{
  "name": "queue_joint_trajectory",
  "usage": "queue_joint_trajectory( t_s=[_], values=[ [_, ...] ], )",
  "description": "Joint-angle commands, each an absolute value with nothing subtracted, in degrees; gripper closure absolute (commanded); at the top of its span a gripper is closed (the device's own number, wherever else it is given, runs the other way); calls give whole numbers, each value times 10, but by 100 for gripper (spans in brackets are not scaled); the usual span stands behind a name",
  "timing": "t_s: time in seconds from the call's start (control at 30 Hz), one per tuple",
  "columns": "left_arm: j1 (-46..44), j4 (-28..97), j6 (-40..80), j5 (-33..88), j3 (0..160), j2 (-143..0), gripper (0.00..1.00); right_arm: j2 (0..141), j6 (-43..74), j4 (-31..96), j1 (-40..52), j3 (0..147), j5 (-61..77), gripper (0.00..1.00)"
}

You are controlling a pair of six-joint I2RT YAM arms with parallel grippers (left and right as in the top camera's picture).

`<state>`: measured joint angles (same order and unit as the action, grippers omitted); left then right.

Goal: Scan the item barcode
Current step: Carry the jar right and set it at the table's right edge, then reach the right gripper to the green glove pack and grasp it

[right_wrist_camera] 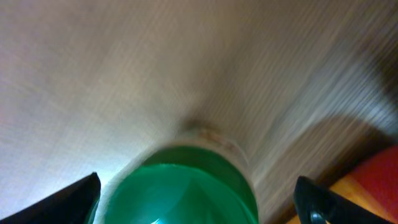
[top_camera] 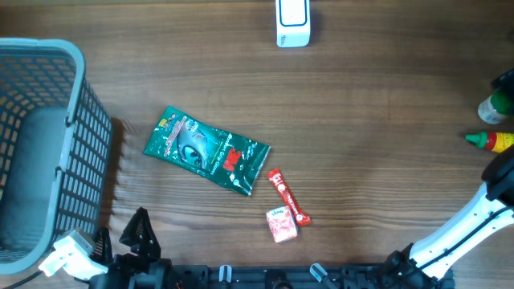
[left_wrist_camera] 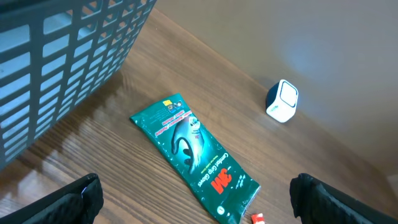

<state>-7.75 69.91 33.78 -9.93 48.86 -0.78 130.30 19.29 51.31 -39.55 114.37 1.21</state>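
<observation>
We are looking down on a wooden table point(top_camera: 369, 104), taking the overhead view as our clock face. The barcode scanner point(top_camera: 292, 22) is standing at twelve o'clock. The green-capped bottle point(top_camera: 498, 104) is sitting at three o'clock, right at the table's edge, with a red and yellow bottle point(top_camera: 494, 140) just beside it toward four o'clock.

The right gripper point(right_wrist_camera: 196, 186) is hanging directly over the green cap. In its blurred wrist view its fingers are standing wide apart, and we are seeing clear space between the cap and one finger point(right_wrist_camera: 311, 196), so it is pinching nothing.

The left gripper point(top_camera: 122, 231) is hovering at seven o'clock, beside the grey basket point(top_camera: 88, 136). Its pincer is spread wide and empty.

A green pouch point(top_camera: 206, 149) is lying flat near the centre, toward nine o'clock. A red stick packet point(top_camera: 287, 197) and a small red-and-white packet point(top_camera: 281, 225) are resting close together toward six o'clock.
</observation>
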Motion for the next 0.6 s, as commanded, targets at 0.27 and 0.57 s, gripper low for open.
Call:
queue_joint_trajectory(
  t_s=[0.27, 0.57],
  values=[
    [-73, 697, 341, -97, 490, -3, 0, 1173, 231, 643, -349, 1399, 268, 0],
    [-73, 697, 341, -97, 490, -3, 0, 1115, 223, 824, -147, 1398, 270, 0]
  ],
)
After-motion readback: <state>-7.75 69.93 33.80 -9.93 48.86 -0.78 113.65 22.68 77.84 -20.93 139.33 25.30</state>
